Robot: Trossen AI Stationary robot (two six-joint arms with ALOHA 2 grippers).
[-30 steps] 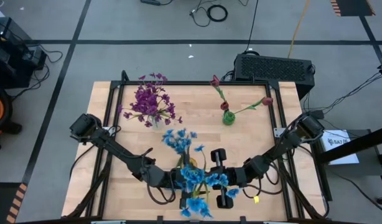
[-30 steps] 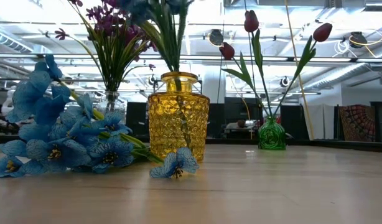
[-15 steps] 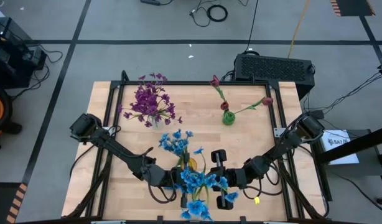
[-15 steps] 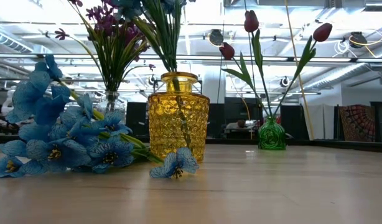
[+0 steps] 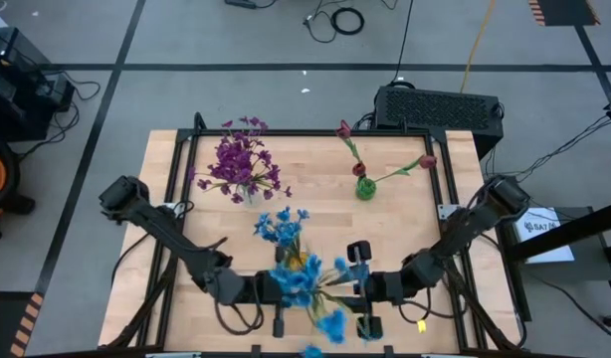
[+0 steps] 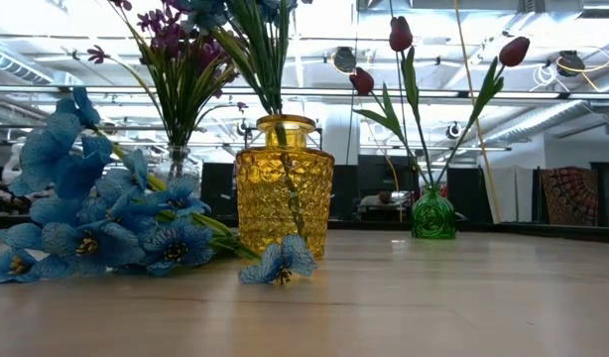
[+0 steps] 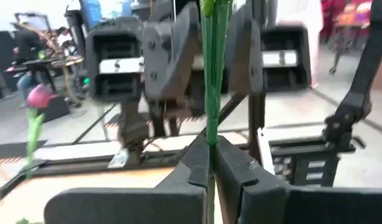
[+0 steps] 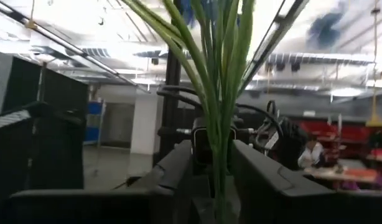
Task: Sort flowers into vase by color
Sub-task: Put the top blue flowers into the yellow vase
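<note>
We are seeing both grippers meeting at the near edge of the bench (image 5: 186,298), at a blue sprig (image 5: 307,286) held above the surface.

The left gripper (image 7: 211,163) is reaching in from the left, its jaws pressed together on the sprig's thin green stem (image 7: 211,93), which is running up between the fingers (image 7: 237,168). The right gripper (image 8: 217,163) is coming in from the right; green stems and leaves are passing between its fingers (image 8: 259,171), and the jaws are standing slightly apart around them. Whether those fingers are touching the stems, we cannot tell.

In the low view, a loose bunch of blue flowers (image 6: 96,223) is lying on the bench beside the yellow vase (image 6: 283,188), with one blossom (image 6: 278,262) just in front of it. This bunch is not the blue sprig that is sitting between the two grippers.

Just behind the grippers, the yellow vase is already carrying blue flowers (image 5: 283,227). Farther back on the left, a clear vase (image 6: 176,159) is holding the purple flowers (image 5: 241,161). Farther back on the right, a green vase (image 5: 365,187) is holding the red tulips (image 5: 347,131). The two far vases are standing well apart.
</note>
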